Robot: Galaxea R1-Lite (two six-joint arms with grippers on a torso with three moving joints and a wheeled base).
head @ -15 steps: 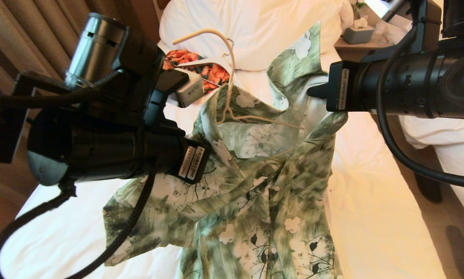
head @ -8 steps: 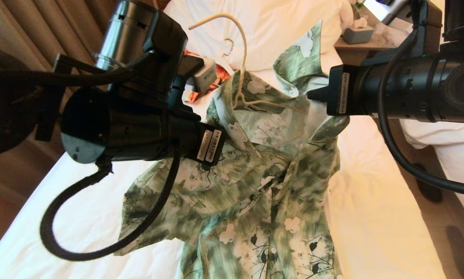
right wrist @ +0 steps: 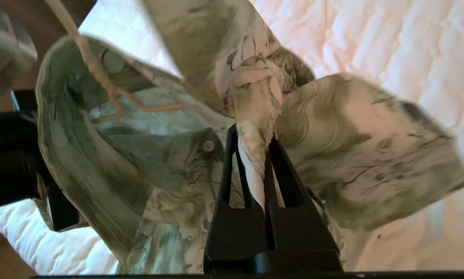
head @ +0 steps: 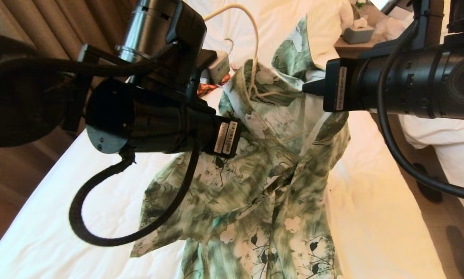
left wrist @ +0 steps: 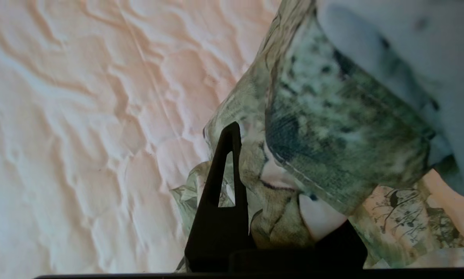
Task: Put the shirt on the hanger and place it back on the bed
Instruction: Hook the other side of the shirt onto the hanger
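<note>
Head view: your left arm comes in from nine o'clock and your right arm from three o'clock, and both meet the shirt (head: 255,186) at its upper part, holding it up over the bed (head: 371,201). The shirt's shoulders and collar are lifted; its lower part trails down toward six o'clock onto the sheet. The hanger (head: 251,46) stands inside the open collar, its hook rising toward twelve o'clock above the fabric and one thin leg showing inside the neck. You cannot see the left fingers here; they are buried in cloth, but the right fingertips show. The pillow (head: 325,23) lies at twelve o'clock, and an orange garment (head: 210,88) peeks out behind the left wrist. A grey box (head: 358,33) sits at one o'clock on a side table.

Left wrist view: the left gripper (left wrist: 270,186) has shirt fabric bunched between its fingers, one dark finger (left wrist: 224,170) plain to see, the other mostly covered by cloth. The sheet fills the background.

Right wrist view: the right gripper (right wrist: 255,155) is closed tight on a twisted fold of the shirt, fingers nearly touching. The hanger shows at ten o'clock inside the collar.
</note>
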